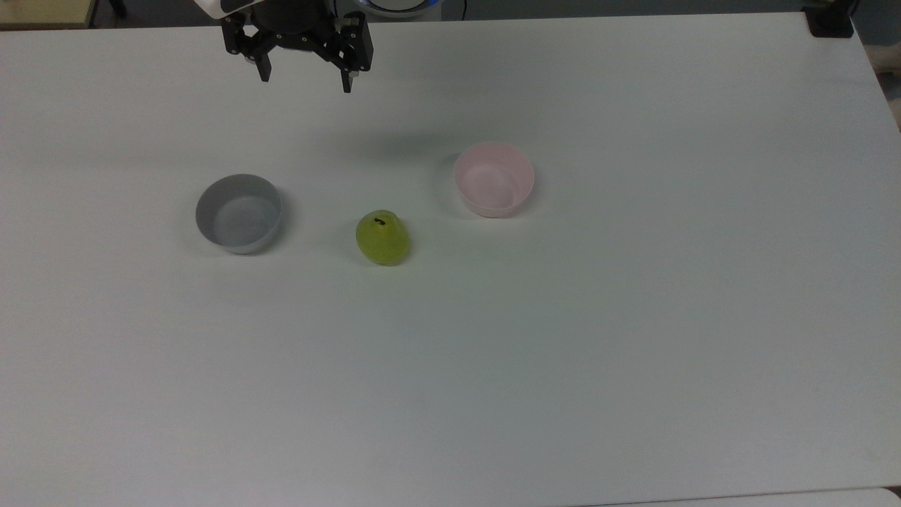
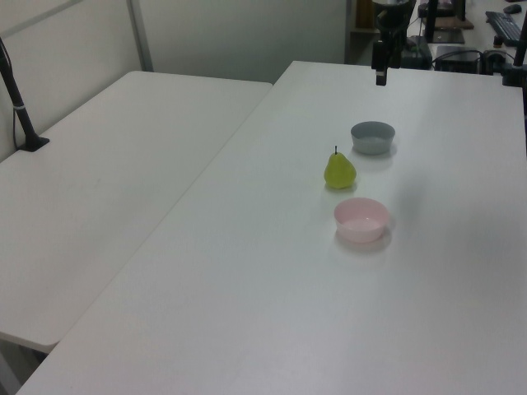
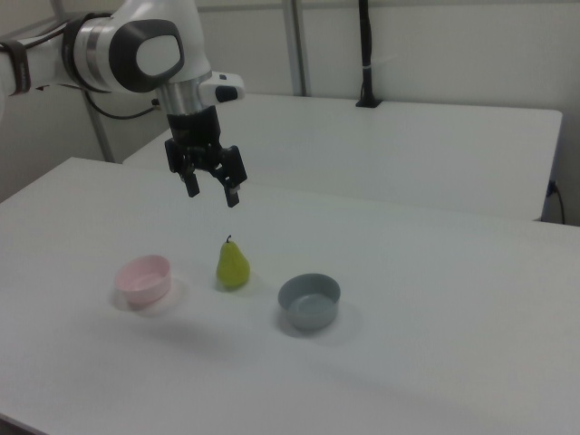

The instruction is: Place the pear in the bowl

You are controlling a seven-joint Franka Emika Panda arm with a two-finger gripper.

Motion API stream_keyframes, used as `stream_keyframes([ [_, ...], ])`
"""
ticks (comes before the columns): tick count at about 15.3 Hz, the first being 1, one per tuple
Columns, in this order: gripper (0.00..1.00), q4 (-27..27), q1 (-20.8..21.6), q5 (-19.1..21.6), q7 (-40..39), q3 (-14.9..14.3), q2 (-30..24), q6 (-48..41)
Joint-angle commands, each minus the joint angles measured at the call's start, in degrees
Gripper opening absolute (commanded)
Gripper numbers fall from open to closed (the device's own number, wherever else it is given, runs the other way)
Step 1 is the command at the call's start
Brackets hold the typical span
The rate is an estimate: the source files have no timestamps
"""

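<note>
Standing upright, stem up, the pear [image 3: 233, 265]; end effector [image 3: 211, 192] hangs spread, empty.

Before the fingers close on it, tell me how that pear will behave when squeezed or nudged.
The pear stands upright on its rounded base, so a sideways nudge would probably tip it and let it roll. Its glossy skin looks slippery; it may squirt out of a pinch. It looks rigid and probably light.

I am working in what looks like a robotics lab. A bare white desk [image 1: 633, 352] stands beside a second white table [image 2: 107, 181] with a black pole clamped to it [image 2: 16, 99], plain partition walls [image 3: 435, 45] behind, and a keyboard [image 2: 504, 25] and cables on a bench at the back.
</note>
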Motion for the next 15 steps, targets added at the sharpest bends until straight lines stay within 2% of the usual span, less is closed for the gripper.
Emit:
stream_keyframes([
  [1,1.00,0.3,0.4,0.8,-0.1,-1.6,0.0,0.6],
  [15,1.00,0.7,1.2,0.7,-3.1,-1.6,0.9,1.5],
])
